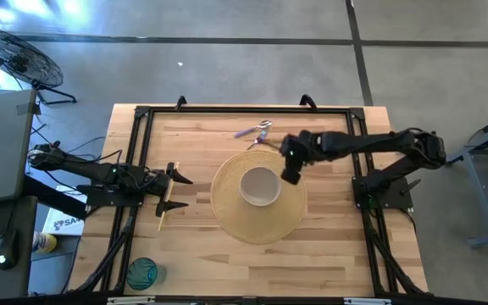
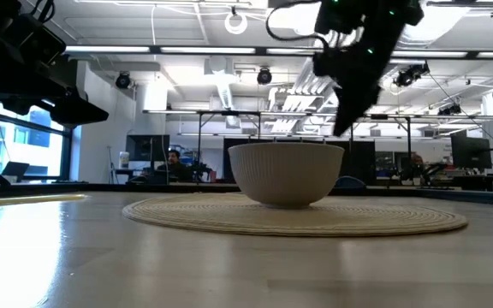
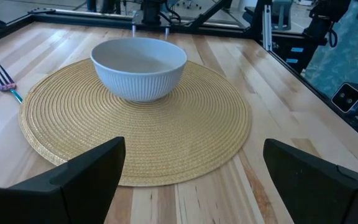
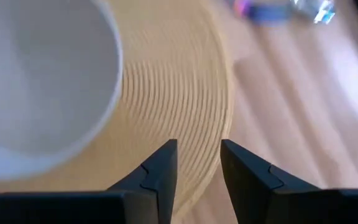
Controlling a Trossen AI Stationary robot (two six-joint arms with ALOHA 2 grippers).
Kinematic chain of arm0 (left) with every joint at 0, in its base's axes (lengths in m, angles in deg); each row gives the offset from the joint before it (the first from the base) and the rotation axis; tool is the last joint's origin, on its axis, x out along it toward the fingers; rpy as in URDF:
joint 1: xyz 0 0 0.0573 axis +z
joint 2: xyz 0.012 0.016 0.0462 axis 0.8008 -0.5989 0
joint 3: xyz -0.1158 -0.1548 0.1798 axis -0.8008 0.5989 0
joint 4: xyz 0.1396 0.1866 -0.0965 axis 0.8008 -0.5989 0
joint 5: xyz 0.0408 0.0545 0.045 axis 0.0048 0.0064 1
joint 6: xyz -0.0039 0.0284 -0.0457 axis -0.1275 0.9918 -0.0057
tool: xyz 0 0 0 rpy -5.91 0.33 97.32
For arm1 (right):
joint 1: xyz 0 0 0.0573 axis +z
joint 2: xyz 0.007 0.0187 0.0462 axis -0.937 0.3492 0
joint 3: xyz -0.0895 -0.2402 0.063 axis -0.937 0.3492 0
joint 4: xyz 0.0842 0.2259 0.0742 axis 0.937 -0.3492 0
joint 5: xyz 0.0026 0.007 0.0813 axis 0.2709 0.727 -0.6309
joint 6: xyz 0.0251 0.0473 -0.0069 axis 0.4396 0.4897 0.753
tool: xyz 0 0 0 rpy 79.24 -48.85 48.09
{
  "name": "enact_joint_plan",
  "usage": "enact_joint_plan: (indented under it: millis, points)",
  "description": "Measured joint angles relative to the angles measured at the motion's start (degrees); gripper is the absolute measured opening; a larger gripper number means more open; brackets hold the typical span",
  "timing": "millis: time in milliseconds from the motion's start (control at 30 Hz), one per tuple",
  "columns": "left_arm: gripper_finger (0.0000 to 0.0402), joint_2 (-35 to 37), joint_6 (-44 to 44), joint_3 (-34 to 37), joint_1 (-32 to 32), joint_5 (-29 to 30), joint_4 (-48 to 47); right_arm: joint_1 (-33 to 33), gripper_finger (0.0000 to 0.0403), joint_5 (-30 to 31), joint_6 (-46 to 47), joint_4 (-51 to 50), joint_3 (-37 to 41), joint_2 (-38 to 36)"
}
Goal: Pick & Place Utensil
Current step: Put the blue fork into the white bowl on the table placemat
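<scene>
The fork (image 1: 257,131) lies flat on the worktop (image 1: 337,246), beside the woven mat's (image 1: 227,216) far edge. The white bowl (image 1: 259,186) sits on the mat. The right hand (image 1: 291,174) hovers over the mat beside the bowl, fingers narrowly parted, empty. The left hand (image 1: 176,191) waits off the mat's other side, spread wide.
</scene>
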Motion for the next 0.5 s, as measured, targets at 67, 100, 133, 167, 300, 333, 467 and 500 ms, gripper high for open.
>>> enact_joint_plan:
  millis: [67, 100, 133, 167, 300, 333, 467, 500]
  points:
    - [0.0378, 0.02, 0.00, 0.00, 0.00, -0.01, 0.00, -1.56, 0.0117, 0.22, -2.53, 0.04, -3.20, 0.75]
    - [0.0378, 0.01, 0.00, 0.00, 0.00, -0.01, 0.00, -2.36, 0.0117, 0.26, -3.59, 0.12, -4.89, 1.60]
    - [0.0378, 0.00, 0.00, -0.01, 0.00, 0.01, 0.00, -3.19, 0.0117, 0.05, -3.89, 0.14, -6.64, 2.73]
    - [0.0378, 0.00, 0.00, 0.01, 0.00, 0.01, 0.00, -4.04, 0.0117, -0.21, -3.71, 0.28, -8.58, 4.22]
    - [0.0378, 0.00, 0.00, -0.01, 0.00, 0.01, 0.00, -6.35, 0.0117, -3.13, -4.49, 0.15, -16.56, 12.47]
    - [0.0378, 0.02, 0.00, 0.00, 0.00, 0.01, 0.00, -6.66, 0.0117, -3.74, -5.48, -0.07, -18.63, 14.85]
    - [0.0378, 0.02, 0.00, 0.01, 0.00, 0.01, 0.00, -7.61, 0.0117, -3.97, -12.03, -1.79, -26.76, 23.65]
    - [0.0378, 0.00, 0.00, 0.01, 0.00, 0.01, 0.00, -7.87, 0.0117, -3.90, -14.11, -2.25, -28.67, 25.70]
